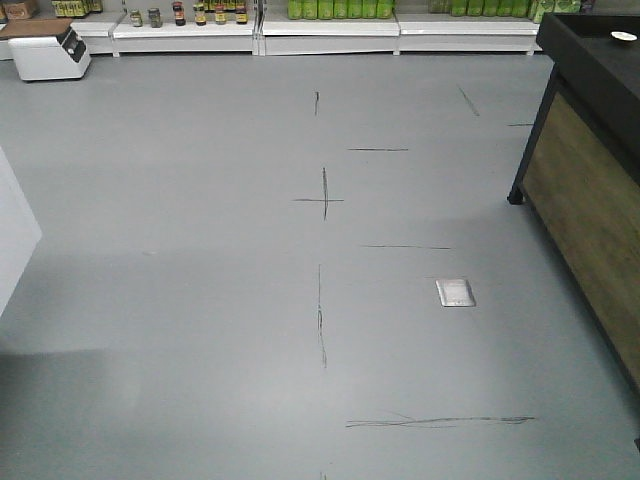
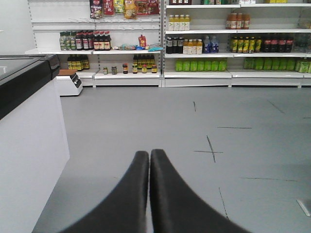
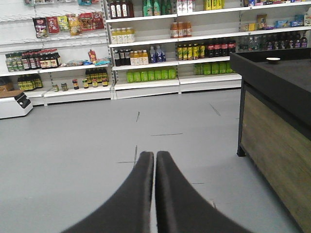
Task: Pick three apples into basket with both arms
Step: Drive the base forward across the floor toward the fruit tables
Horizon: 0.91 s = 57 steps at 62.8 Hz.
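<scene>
I cannot tell where the apples or the basket are: none of my three views shows them.

Left gripper (image 2: 149,154): two black fingers (image 2: 131,194) pressed together at the tips, holding nothing, pointing to 12 over the grey floor (image 2: 252,145). Right gripper (image 3: 154,155): same, fingers (image 3: 177,199) closed tip to tip, holding nothing.

Writing: the shelf labels are too small, so I can read nothing.

Front view counts:
- One cross mark (image 1: 324,200) mid-floor.
- One metal plate (image 1: 455,292) at 4 o'clock from the cross.
- One white machine (image 1: 48,50) at 11 o'clock.
- Six small jars (image 1: 154,17) on the low shelf (image 1: 330,27) at 12.
- A row of green bottles (image 1: 340,8) to their 3 o'clock, too cropped to count.

The counter (image 1: 590,200) is at 3 o'clock, with a black top and a wood side. One white dish (image 1: 623,36) sits on it, and I cannot see what is in it.

Left wrist view: one white cabinet (image 2: 24,155) with a black top at 9 o'clock. At 12 there are dark bottles (image 2: 85,41) in rows, with packets (image 2: 124,7) above them.
</scene>
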### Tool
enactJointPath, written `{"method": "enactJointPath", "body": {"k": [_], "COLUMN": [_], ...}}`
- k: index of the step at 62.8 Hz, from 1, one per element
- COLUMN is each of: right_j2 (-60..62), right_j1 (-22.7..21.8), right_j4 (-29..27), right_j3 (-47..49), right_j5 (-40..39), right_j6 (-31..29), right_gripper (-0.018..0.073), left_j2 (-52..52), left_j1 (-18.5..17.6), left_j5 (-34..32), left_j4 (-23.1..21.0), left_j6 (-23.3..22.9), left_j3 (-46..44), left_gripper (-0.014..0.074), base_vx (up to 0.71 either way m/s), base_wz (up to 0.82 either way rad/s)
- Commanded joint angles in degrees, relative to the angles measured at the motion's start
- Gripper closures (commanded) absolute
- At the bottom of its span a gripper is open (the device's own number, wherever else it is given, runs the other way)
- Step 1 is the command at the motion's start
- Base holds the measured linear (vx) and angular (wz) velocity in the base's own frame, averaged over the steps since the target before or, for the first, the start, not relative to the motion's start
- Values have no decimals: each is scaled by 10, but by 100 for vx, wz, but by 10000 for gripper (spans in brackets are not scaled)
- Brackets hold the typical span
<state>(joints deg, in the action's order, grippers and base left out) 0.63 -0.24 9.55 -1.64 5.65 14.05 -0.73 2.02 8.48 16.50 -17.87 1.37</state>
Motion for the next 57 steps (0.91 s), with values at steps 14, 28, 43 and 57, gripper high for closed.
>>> {"method": "enactJointPath", "body": {"k": [14,28,43,57], "right_j2": [6,6,6,6], "right_j1": [-3,-3,-3,-3], "right_j4": [6,6,6,6], "right_j3": [-8,-8,-8,-8], "right_j5": [-43,-43,-43,-43], "right_j6": [-4,-4,-4,-4], "right_gripper": [561,561,561,561], "left_j2": [-8,-8,-8,-8], "left_j1": [-1,-1,-1,-1], "left_j5": [-44,-44,-44,-44], "left_j4": [0,0,0,0], "left_j6": [-4,-4,-4,-4], "left_j3": [13,13,13,13], "left_gripper": [603,603,603,603], "base_vx": [0,0,0,0], "base_wz": [0,0,0,0]}}
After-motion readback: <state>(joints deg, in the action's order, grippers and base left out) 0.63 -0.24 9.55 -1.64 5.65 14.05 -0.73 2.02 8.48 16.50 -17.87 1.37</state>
